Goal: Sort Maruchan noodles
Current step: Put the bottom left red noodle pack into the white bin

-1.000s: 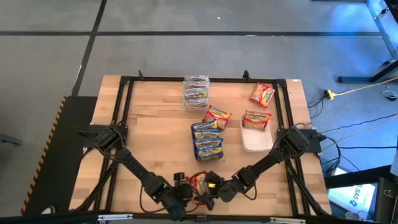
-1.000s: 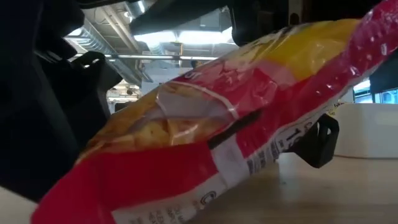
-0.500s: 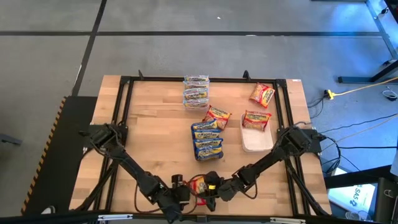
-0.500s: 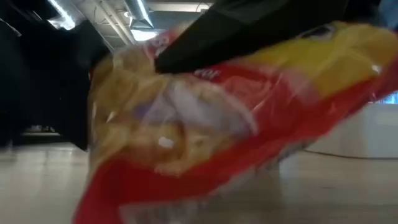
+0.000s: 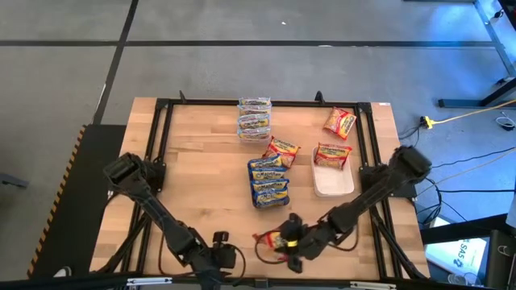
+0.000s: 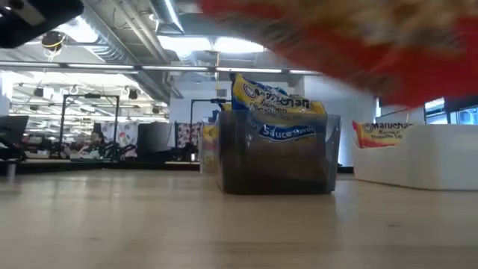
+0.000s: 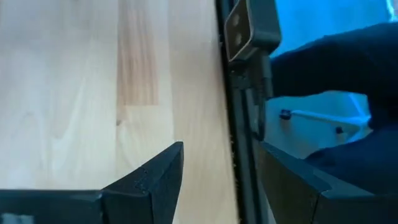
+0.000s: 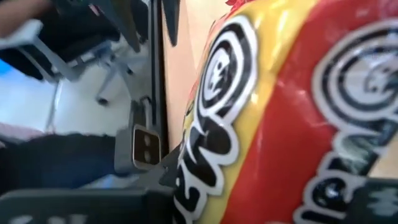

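A red-banded Maruchan noodle packet [image 5: 272, 239] hangs near the table's front edge, with my right gripper [image 5: 289, 242] shut on it. It fills the right wrist view [image 8: 298, 112] and shows as a red blur at the top of the low view [image 6: 358, 37]. My left gripper [image 5: 219, 258] stands open to the packet's left, at the front edge, with nothing between its fingers [image 7: 161, 168]. Blue-banded packets stand in a clear tub [image 5: 268, 181] mid-table. My right gripper has the red packet by its right end [image 5: 280, 240], coming from the table's right and slanting down. The packet itself covers the fingers in the wrist view, so the kind of hold does not show. The packet is lifted clear of the table.
More packets lie stacked at the far edge [image 5: 254, 117]. One lies beside the tub [image 5: 282, 150], one on the white tray [image 5: 332, 184] and one at the far right [image 5: 340, 122]. A black frame rail [image 7: 239, 143] runs along the table's edge. Bare wood lies on the left half.
My right gripper has gone up and a little toward the table's right edge with the red packet, which has risen off the table and out of the low view's middle. My left gripper has drawn back toward the left, away from the packet.
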Motion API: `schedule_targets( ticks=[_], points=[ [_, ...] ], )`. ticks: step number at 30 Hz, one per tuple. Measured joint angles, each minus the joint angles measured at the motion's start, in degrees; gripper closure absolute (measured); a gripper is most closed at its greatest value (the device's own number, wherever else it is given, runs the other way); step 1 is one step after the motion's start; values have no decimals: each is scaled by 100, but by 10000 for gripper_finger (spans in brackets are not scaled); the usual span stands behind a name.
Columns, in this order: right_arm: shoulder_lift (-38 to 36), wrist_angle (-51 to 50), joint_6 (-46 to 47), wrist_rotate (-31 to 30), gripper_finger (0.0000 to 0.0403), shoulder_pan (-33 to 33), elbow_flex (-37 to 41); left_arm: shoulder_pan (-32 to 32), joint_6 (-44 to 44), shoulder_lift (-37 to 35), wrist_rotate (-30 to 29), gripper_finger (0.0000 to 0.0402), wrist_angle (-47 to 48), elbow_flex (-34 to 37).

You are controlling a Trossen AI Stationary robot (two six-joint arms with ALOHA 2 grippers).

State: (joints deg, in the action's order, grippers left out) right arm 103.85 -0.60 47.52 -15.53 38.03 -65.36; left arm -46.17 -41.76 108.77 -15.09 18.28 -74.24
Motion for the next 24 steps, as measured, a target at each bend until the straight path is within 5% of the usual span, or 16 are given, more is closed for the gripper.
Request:
schedule_targets(
  ticks=[8,15,24],
  points=[
    [-1442,-2653,-127,-256,306,26,0,280,355,-24,461,204,-486,279],
    [-2703,-4900,147,-435,301,-109,0,493,497,-478,500,204,-1586,1307],
    [-3617,-7369,-849,-427,299,-1295,17,948,639,-1466,103,204,-3384,2850]
  ],
)
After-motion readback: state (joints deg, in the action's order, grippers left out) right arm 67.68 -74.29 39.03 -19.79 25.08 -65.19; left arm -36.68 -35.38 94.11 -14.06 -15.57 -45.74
